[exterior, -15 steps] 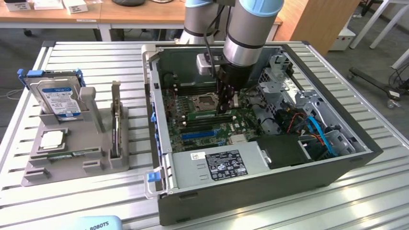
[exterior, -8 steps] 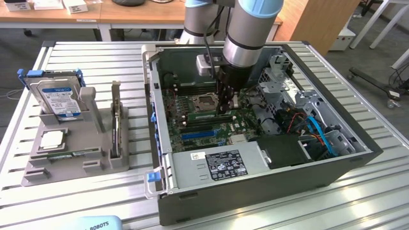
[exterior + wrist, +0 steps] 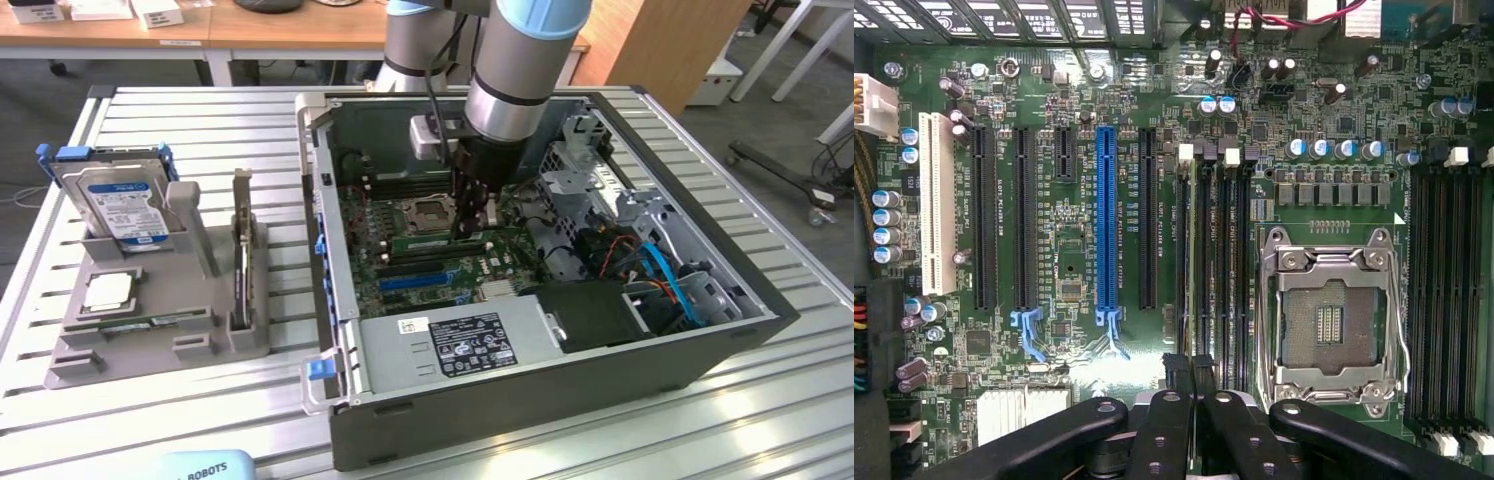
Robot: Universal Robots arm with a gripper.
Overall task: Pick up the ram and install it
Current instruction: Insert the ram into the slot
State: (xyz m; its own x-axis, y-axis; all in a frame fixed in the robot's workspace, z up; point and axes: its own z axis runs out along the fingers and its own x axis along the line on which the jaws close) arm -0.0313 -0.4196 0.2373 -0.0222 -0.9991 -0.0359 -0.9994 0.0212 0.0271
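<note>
The ram point(image 3: 144, 324), a thin green stick with a pale label, is at a memory slot under my gripper; another stick lies flat in the grey holder point(image 3: 80, 365) at the exterior view's left. My gripper point(image 3: 470, 228) reaches down inside the open computer case point(image 3: 534, 400), far from the holder. It hangs just over the motherboard beside the empty processor socket point(image 3: 430, 212). In the wrist view the gripper point(image 3: 1189, 368) is shut, its black fingers point(image 3: 1176, 400) pressed together with the thin edge of the ram between them. The fingertips line up with the nearest of the black memory slots point(image 3: 1222, 260). A thin pale edge runs along that slot; it is the ram.
The holder also carries a hard drive point(image 3: 120, 205), a square silver processor chip point(image 3: 107, 290) and an upright dark expansion card point(image 3: 240, 265). Inside the case are the power supply point(image 3: 461, 345), blue cables point(image 3: 674, 280) and drive cages. A blue expansion slot point(image 3: 1106, 220) lies beside the memory slots.
</note>
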